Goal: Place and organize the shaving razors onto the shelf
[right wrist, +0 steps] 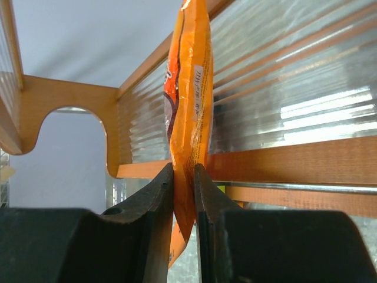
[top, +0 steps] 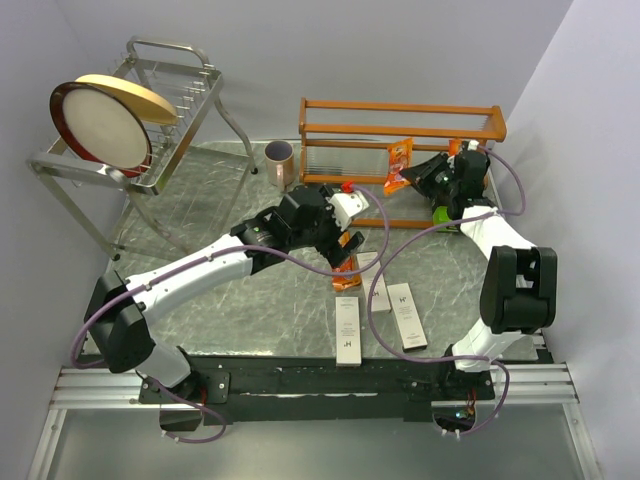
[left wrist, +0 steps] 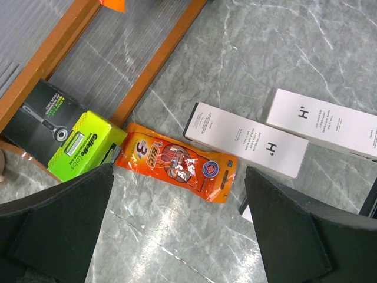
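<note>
Top view, shelf: orange-brown wooden shelf [top: 400,106] stood far right on the grey marble table [top: 200,200], long axis left-right.
Top view, right pincer: right gripper [top: 410,176] was clamped on a flat orange packet [top: 399,160]. The packet stood on edge at the shelf front, long axis up-down.
Top view, left pincer: left gripper [top: 345,238] was spread wide over a second orange packet [top: 349,263] lying flat on the table.
Top view, boxes: three long slim white boxes [top: 347,330] lay flat nearer the arm bases, long axes roughly near-far. Their logos read "H'".
Top view, green: lime-green-and-black pack [top: 440,213] sat on the shelf's lower tier, at its right end.
Top view, other: mauve mug [top: 279,163] stood left of the shelf. Silver wire rack [top: 170,150] stood at far left.
Left wrist, pincer: black fingers [left wrist: 59,230] stood far apart above the table.
Left wrist, writing: second orange packet [left wrist: 177,165] read "BIC" and "3". Green pack [left wrist: 79,144] read "Gillette Labs". White boxes [left wrist: 244,140] showed an "H'" logo, small print unreadable.
Left wrist, placement: the packet's long axis ran left-right, its left end touching the green pack beside the shelf rail [left wrist: 159,59].
Right wrist, grip: black fingers [right wrist: 156,203] pinched the orange packet [right wrist: 189,100] low down. It was seen edge-on, long axis vertical, with shelf slats [right wrist: 283,159] behind.
</note>
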You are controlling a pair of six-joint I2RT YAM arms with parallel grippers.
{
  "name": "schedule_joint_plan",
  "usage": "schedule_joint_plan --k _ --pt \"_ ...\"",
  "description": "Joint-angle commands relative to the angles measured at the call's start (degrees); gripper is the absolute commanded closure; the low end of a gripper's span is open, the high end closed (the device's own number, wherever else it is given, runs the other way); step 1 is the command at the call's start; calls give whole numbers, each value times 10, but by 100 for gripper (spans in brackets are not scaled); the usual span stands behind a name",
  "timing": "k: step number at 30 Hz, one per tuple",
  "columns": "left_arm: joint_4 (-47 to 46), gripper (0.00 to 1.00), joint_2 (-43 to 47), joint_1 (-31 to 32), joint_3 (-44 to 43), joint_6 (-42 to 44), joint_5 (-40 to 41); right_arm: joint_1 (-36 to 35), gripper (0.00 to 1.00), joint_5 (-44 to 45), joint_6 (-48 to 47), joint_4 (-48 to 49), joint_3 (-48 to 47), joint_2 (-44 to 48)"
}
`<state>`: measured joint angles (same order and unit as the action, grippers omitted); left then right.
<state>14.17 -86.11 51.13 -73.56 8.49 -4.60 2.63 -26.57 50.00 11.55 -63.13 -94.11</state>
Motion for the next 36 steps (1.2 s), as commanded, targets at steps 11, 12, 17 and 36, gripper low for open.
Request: schedule_joint_plan --k 11,12,17,36 --pt "-21 0 13 5 -15 13 6 -5 77 -25 -9 17 -31 -22" --pt "-20 1 13 5 -13 13 6 -6 78 -26 -7 20 -33 -24" --pt "-24 0 11 5 -11 12 6 -18 79 -31 -19 15 -48 -29" --pt "-29 0 16 5 -8 7 2 -17 16 31 -82 -86 -81 11"
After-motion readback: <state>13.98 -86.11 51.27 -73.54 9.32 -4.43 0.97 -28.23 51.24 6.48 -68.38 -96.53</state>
